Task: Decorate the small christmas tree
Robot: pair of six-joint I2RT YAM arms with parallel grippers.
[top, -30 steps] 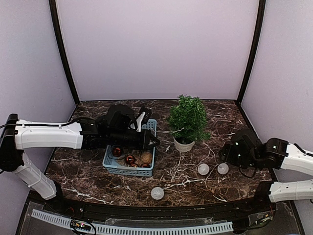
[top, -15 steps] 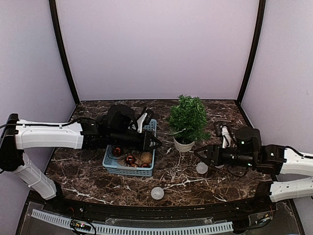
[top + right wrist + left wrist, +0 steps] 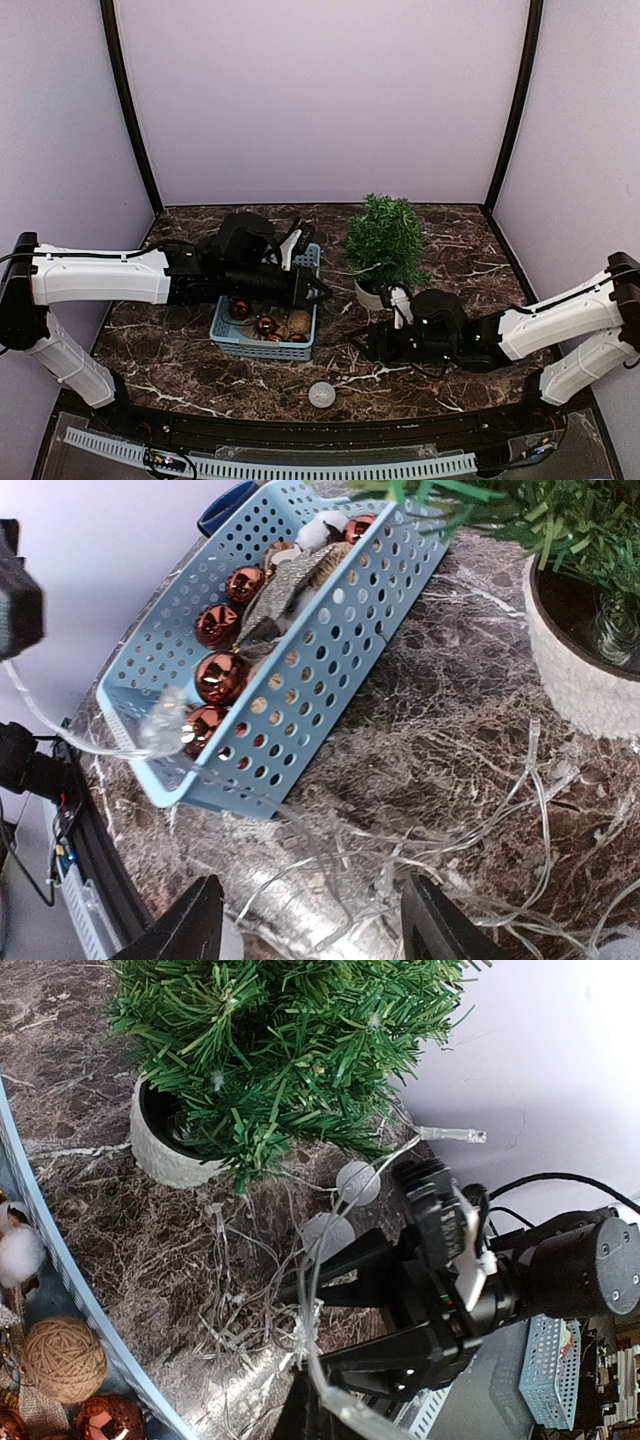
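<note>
Hovering over the limp light string (image 3: 455,872), the right gripper (image 3: 310,892) gapes empty; the left gripper (image 3: 318,290) is clamped on it. The small christmas tree (image 3: 385,240) looks light and tippy; hold its pot (image 3: 165,1150).

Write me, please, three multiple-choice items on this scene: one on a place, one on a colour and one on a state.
1. In the top view, where does the small christmas tree stand?
A: on the table, right of the basket
B: inside the basket
C: at the table's near edge

2. What colour is the basket?
A: red
B: blue
C: yellow

3. How is the right gripper?
A: shut tight
B: out of view
C: open

Key:
1 A, it stands on the marble beside the basket.
2 B, its perforated walls are light blue.
3 C, the right wrist view shows its fingers wide apart.
</note>
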